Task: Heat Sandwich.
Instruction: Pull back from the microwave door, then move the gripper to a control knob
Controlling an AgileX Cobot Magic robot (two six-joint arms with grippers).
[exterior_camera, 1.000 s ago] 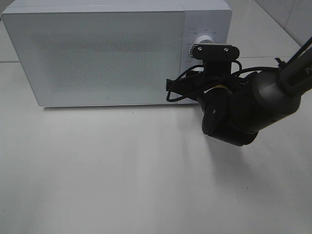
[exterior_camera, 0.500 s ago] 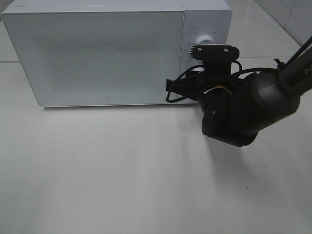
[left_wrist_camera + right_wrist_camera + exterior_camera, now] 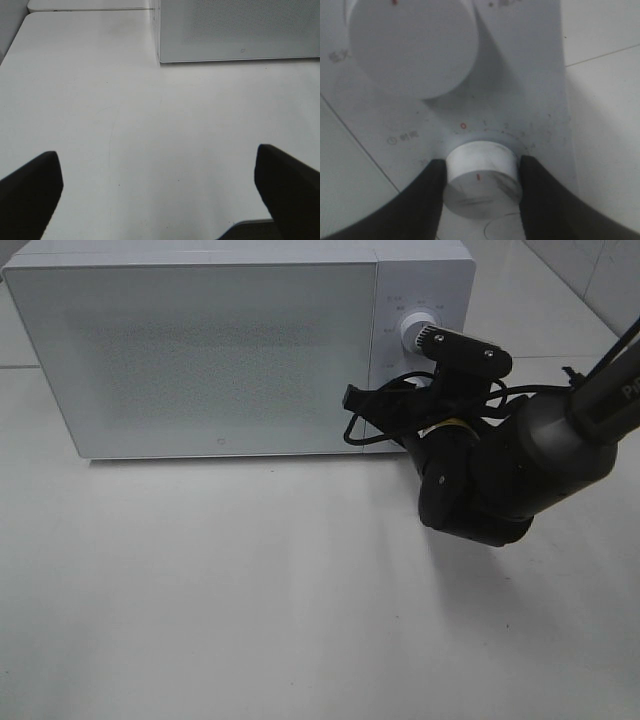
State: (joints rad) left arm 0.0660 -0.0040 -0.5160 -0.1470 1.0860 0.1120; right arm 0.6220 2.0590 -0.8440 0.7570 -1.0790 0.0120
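Note:
The sandwich is out of view in every frame. The white microwave [image 3: 220,350] stands at the back of the table with its door closed. My right gripper [image 3: 482,187] is shut on the lower knob [image 3: 479,165] of the control panel, one dark finger pressed against each side. In the high view the right wrist [image 3: 470,480] hides that knob, with its camera mount tilted. Above it sits the upper knob [image 3: 415,328], also seen as the upper knob [image 3: 412,45]. My left gripper [image 3: 159,187] hangs open over bare table, nothing between its fingers [image 3: 30,192].
The white table [image 3: 200,580] spreads in front of the microwave. In the left wrist view the microwave's lower front corner [image 3: 162,57] shows, with the table's edge [image 3: 22,20] beyond it. A cable loop [image 3: 360,425] hangs off the right wrist near the door.
The right wrist has rolled clockwise while gripping the knob. Its camera mount went from level to tilted, uncovering the upper knob. The left arm shows no change.

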